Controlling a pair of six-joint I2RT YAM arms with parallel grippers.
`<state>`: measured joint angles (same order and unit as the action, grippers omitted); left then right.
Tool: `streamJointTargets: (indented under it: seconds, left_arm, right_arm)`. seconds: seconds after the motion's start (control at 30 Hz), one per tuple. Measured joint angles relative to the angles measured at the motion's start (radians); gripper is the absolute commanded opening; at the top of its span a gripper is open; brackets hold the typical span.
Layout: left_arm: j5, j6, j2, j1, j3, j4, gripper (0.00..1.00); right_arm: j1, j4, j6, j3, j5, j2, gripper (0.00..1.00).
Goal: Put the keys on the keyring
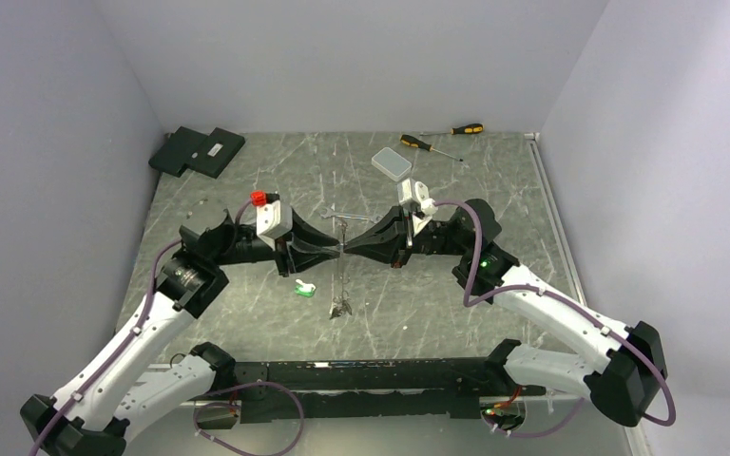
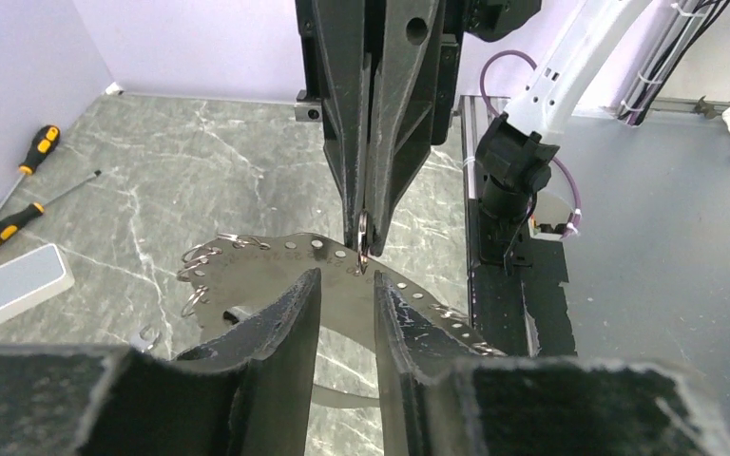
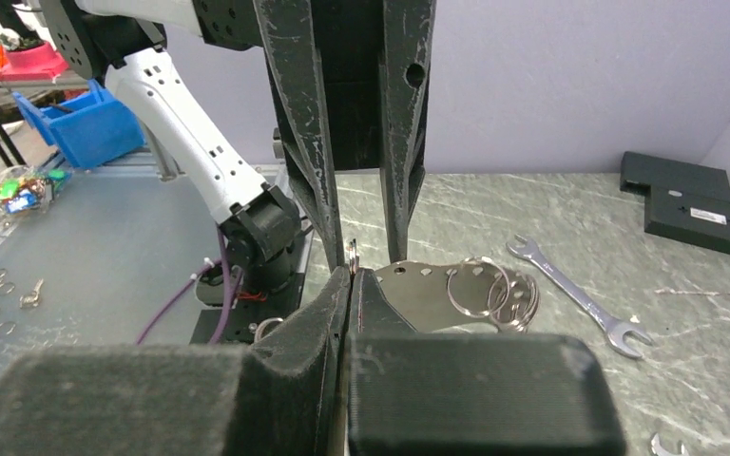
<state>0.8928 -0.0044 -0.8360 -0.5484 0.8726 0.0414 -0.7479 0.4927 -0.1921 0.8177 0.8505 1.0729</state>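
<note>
Steel split ring [image 2: 362,239] sits pinched edge-on between the closed fingers of the right gripper [image 3: 352,285], beside the perforated keyring [image 2: 295,249] band. The left gripper [image 2: 347,281] faces it, fingers apart and empty. A green-tagged key [image 1: 304,288] lies on the table. This looks like the threading step, so next the left must close on the ring.

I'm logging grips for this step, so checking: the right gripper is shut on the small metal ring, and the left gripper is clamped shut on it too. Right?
Not quite. The right gripper is shut on the small metal ring, but the left gripper is open, with a clear gap between its fingers. The left wrist view shows it.
</note>
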Motion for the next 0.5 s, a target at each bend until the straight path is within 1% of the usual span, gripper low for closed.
streamJointTargets:
  seconds: [0.37, 0.5]
  left_arm:
    - [0.031, -0.011, 0.016, 0.000, -0.003, -0.038, 0.24]
    - [0.036, -0.015, 0.010, 0.002, -0.003, -0.039, 0.23]
  right_arm:
    - [0.000, 0.010, -0.010, 0.000, 0.002, 0.001, 0.00]
    - [0.000, 0.012, -0.014, 0.000, 0.012, 0.005, 0.00]
